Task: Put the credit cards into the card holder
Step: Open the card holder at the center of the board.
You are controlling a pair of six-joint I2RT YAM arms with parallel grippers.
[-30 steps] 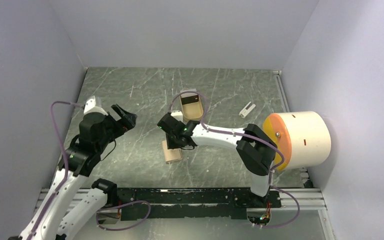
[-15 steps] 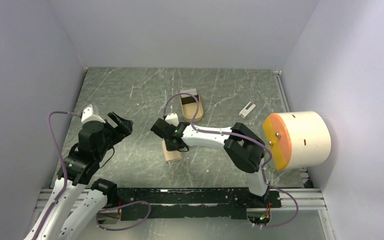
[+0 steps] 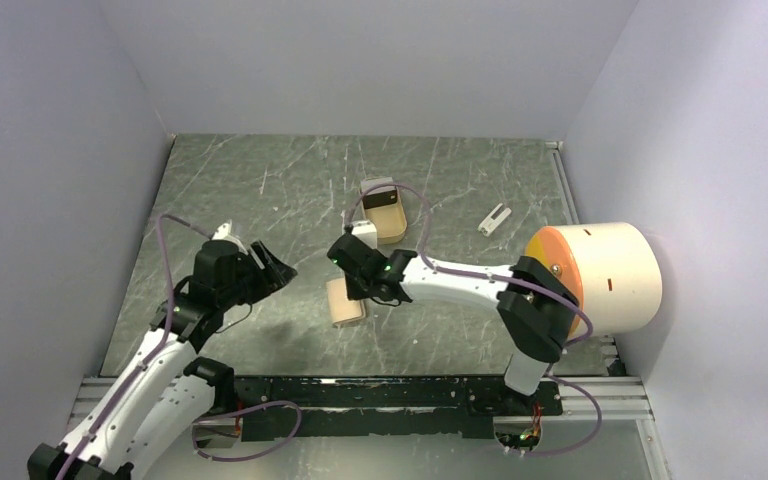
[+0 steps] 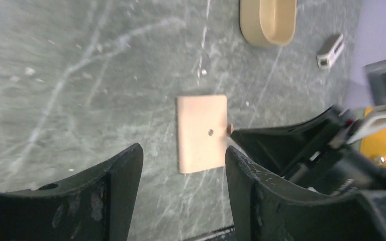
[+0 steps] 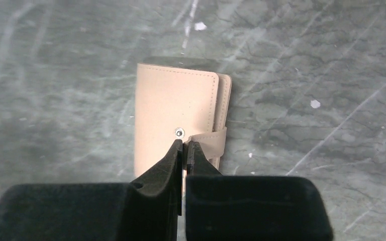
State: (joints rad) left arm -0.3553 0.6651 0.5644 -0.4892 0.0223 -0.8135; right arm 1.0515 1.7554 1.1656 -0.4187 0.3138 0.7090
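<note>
Left gripper (image 3: 278, 265) nearer card holder (image 3: 344, 303), right gripper (image 5: 185, 144) closed

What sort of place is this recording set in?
Probably a robot lab test cell: plain pale walls box in a marbled grey-green table, the left arm and right arm are bolted to a rail at its near edge, and props are few, like the card holder and tan tray.

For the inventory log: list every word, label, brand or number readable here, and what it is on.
None readable. The card holder is plain, with only a snap stud; the tray, the drum and the white piece show no print.
</note>
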